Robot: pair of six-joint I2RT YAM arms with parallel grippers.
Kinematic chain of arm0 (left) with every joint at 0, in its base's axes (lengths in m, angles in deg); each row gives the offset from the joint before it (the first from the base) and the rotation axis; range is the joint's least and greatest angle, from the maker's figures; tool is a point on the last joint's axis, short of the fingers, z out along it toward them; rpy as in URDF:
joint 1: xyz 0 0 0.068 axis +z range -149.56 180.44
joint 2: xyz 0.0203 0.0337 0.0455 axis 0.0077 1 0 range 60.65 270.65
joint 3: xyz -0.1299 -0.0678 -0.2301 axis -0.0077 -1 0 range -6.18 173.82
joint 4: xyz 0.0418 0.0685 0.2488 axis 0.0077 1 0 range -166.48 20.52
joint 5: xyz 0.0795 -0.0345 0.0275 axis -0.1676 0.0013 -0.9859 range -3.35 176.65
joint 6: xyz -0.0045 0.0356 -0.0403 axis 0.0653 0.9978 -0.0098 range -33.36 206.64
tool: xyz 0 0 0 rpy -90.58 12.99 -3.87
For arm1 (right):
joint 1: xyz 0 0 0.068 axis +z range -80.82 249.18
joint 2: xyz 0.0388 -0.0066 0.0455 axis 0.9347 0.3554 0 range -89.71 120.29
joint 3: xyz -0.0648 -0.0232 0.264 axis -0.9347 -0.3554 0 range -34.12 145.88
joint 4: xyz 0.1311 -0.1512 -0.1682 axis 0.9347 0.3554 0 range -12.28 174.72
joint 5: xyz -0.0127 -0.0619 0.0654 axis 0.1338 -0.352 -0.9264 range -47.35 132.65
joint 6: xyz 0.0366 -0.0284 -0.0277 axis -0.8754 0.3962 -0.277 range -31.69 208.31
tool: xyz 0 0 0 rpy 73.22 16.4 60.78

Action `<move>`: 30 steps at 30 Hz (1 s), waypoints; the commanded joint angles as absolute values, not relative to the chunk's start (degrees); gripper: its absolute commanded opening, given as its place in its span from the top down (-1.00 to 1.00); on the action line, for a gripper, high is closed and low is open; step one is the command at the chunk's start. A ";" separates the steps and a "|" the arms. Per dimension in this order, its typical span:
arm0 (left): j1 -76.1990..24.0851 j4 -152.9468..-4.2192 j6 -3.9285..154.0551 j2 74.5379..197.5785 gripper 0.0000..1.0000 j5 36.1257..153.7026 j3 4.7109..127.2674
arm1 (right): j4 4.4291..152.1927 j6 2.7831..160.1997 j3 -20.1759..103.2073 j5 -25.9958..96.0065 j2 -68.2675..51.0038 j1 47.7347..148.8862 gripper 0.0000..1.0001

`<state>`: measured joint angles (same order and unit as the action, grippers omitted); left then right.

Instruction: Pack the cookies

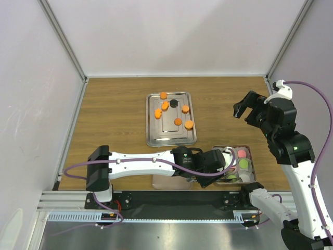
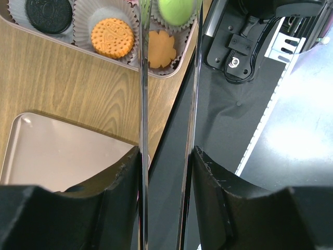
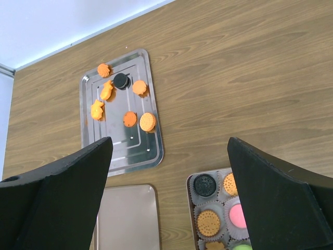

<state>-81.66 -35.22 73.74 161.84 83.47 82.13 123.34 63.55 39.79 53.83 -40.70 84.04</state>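
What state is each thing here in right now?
Left pincer: closed on tongs.
Right pincer: open, empty.
Tongs: green cookie between them, over box.
Tray: seven loose cookies on it.
Box: open, partly filled.
Lid: off, flat on table.

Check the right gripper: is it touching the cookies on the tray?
Apart. The top view shows the right gripper open, off to the right of the tray, with bare table between it and the nearest cookies.

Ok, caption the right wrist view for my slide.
Open right claw frames a rectangular steel tray of orange and black cookies and a part-filled metal cookie box.
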 commanded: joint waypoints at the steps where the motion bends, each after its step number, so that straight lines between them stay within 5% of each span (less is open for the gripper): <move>1: -82.00 -35.96 75.04 161.11 0.06 84.63 84.61 | 123.15 64.05 40.24 54.42 -41.46 83.86 -0.99; 12: -80.86 -36.49 74.87 158.74 0.03 84.63 84.61 | 123.59 63.96 42.25 53.99 -41.20 83.77 -0.99; 30: -61.00 -40.36 69.68 148.45 0.02 73.57 76.35 | 126.67 66.86 42.70 53.99 -41.28 83.77 -1.00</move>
